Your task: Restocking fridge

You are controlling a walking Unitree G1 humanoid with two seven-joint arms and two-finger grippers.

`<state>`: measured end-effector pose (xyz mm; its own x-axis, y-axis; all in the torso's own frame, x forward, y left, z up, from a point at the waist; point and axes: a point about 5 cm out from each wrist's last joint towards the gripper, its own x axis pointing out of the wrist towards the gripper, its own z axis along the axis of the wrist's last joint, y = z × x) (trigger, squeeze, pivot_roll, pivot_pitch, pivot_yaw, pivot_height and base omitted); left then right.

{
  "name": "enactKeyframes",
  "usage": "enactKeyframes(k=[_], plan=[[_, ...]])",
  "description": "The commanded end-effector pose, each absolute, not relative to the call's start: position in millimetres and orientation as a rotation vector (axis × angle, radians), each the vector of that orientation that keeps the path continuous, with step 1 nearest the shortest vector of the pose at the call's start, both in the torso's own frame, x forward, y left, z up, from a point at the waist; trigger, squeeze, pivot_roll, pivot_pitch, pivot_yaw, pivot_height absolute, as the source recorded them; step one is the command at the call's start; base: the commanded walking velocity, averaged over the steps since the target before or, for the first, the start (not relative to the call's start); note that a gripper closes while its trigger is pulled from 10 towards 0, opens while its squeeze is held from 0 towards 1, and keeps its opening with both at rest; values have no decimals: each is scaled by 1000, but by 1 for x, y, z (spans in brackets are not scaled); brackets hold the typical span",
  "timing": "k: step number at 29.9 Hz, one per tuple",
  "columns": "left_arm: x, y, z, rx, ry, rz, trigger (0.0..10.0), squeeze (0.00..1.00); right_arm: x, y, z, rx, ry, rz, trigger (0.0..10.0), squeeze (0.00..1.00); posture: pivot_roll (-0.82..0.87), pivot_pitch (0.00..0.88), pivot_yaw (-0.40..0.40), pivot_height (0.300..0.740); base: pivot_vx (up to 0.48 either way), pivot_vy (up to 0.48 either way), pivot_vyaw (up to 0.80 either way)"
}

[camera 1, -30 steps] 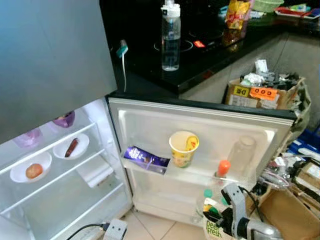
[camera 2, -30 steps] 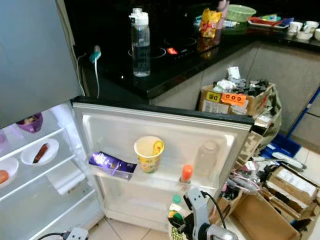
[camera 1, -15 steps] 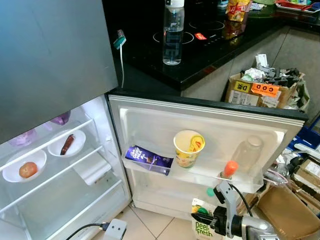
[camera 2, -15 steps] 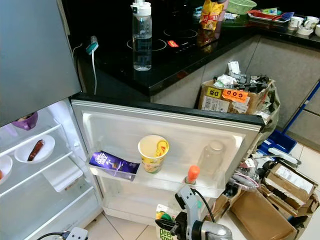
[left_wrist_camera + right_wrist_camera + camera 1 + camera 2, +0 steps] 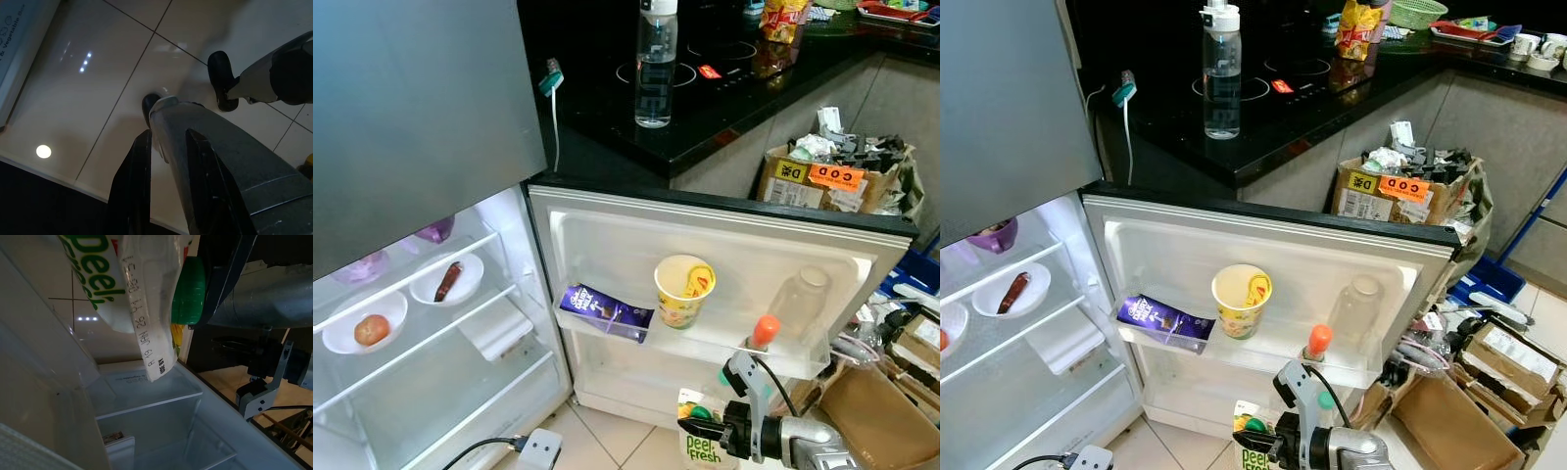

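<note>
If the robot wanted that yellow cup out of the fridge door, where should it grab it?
Probably around the yellow cup's upper wall just under the rim, coming from the open front of the door shelf. The cup stands upright and widens toward the top, and the shelf rail hides its base, so the upper part is what shows.

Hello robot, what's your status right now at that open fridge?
Right gripper shut on Peel Fresh juice carton, low before fridge door. Left gripper idle, pointing at floor. Door shelf already holds paper cup, orange-capped bottle.
</note>
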<state>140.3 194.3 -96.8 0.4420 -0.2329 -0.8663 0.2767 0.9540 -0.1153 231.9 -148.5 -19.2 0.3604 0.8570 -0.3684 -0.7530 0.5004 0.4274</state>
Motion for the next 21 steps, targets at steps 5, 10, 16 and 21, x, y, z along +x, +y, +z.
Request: enactKeyframes(k=[5, 10, 16, 21], plan=[[138, 191, -98, 61, 1079, -332, 10000, 0, 231, -150, -19, 217, 598, 1047, 10000, 0, -69, 0, -24, 740, -157, 0, 0], [138, 191, -98, 63, 1079, -333, 10000, 0, 231, -151, -19, 217, 600, 1039, 10000, 0, -67, 0, -22, 740, -313, 0, 0], [138, 191, -98, 67, 1080, -332, 10000, 0, 232, -151, -19, 206, 593, 1018, 10000, 0, -68, 0, -22, 740, -312, 0, 0], [138, 192, -98, 67, 1079, -323, 10000, 0, 233, -152, -18, 198, 592, 1002, 10000, 0, -69, 0, -23, 740, -123, 0, 0]])
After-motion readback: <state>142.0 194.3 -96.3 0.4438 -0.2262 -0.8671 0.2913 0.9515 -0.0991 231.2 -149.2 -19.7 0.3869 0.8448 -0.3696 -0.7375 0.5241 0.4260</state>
